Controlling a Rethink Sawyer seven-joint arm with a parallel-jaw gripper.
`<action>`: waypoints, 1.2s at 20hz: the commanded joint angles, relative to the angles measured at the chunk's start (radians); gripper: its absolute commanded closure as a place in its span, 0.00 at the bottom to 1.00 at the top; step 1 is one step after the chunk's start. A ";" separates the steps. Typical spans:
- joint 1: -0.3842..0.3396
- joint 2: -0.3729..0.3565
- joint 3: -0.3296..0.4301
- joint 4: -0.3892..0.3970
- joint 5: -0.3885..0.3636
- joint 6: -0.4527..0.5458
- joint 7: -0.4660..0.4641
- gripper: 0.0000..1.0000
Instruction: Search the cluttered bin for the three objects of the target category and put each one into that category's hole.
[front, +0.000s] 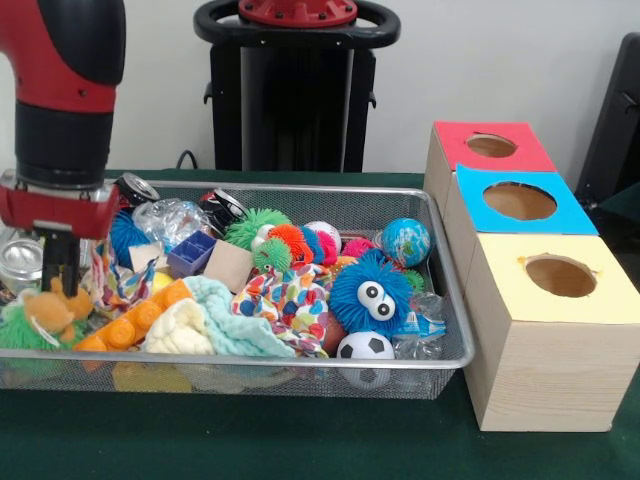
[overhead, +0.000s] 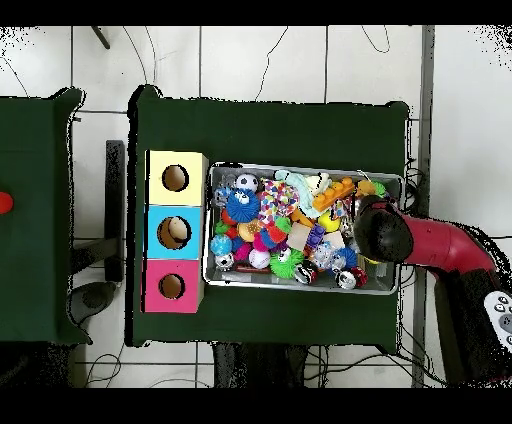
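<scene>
While your front view shows the gripper (front: 58, 262) lowered into the mesh bin (front: 440, 290) at an orange plush (front: 50, 312), whether it grips cannot be told. Overhead, the arm (overhead: 385, 235) hides part of the bin's right side; three holed boxes (overhead: 176, 232) adjoin the bin.

A dark green table (front: 300, 440) fills the foreground. Just behind its far edge stands a black stand (front: 296, 100) with a red piece on top, and a black cable (front: 186, 157) loops down beside it in front of a white wall (front: 480, 60). Something black, perhaps a chair (front: 615, 120), shows beyond the table's right corner. From above, a second green table (overhead: 40, 200) sits apart to the left with a small red thing (overhead: 4, 203) at its edge. Pale tiled floor (overhead: 250, 60) surrounds the table, and a grey button pad (overhead: 500, 312) lies off its lower right.
</scene>
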 joint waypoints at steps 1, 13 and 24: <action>0.005 -0.149 0.080 0.145 -0.008 0.154 -0.124 1.00; -0.058 -0.225 0.198 0.230 0.031 0.099 -0.100 1.00; -0.186 -0.327 0.401 0.339 0.043 0.050 -0.105 1.00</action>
